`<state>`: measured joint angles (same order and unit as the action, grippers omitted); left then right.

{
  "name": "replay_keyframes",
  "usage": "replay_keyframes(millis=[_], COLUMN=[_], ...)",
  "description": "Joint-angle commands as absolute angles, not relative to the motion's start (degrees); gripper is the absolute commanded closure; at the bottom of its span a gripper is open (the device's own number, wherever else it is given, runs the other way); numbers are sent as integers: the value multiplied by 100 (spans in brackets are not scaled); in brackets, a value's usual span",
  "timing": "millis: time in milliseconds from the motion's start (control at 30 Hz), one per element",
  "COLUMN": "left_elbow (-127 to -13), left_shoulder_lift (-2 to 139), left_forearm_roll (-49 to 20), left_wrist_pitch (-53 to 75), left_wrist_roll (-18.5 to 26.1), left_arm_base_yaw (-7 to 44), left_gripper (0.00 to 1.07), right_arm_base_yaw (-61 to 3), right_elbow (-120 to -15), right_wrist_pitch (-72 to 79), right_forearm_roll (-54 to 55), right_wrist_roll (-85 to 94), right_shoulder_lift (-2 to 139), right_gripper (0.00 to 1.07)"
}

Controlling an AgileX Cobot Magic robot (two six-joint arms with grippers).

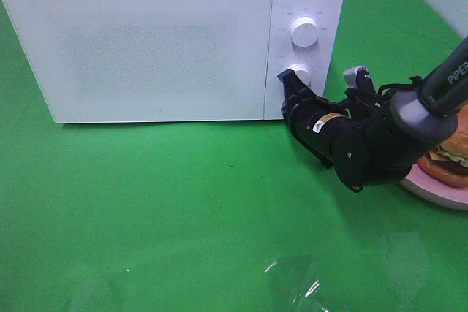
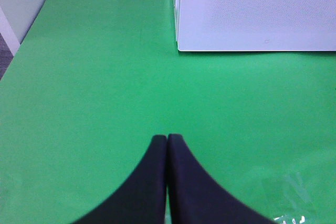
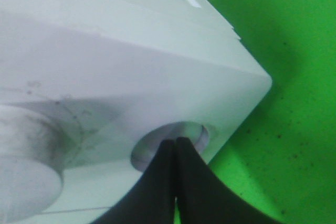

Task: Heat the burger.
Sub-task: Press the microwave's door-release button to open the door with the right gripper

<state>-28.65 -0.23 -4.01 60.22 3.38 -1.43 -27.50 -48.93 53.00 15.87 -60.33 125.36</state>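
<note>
Burger (image 1: 450,153) looks soft, stacked, prob light; I'd lift via plate (image 1: 437,186) rim. R hand (image 1: 287,80) clenched at knob (image 1: 301,72), L hand (image 2: 167,145) clenched too.

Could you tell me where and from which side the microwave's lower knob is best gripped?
Grip the lower knob by its round rim, from straight in front: it juts out of the microwave's face as a short cylinder. The right gripper, shut at it, would probably need to open first.
</note>
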Motion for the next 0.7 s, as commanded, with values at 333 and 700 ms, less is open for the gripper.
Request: replay_keyframes(millis=[333, 700], left_elbow=[-2853, -2853], left_shoulder_lift=[-155, -155], left_forearm_roll=[-413, -413], left_wrist_pitch=[5947, 5947], left_wrist_roll=[350, 350], left_arm_base_yaw=[-120, -120], left_gripper=[106, 106], right_arm_base_yaw=[-2670, -2670], right_elbow=[-5793, -6159], right_wrist_pitch=[6853, 6715], right_forearm_roll=[1495, 1495], right_wrist_roll=[-5907, -5884], right_shoulder_lift=[12462, 12462], right_gripper=[107, 107])
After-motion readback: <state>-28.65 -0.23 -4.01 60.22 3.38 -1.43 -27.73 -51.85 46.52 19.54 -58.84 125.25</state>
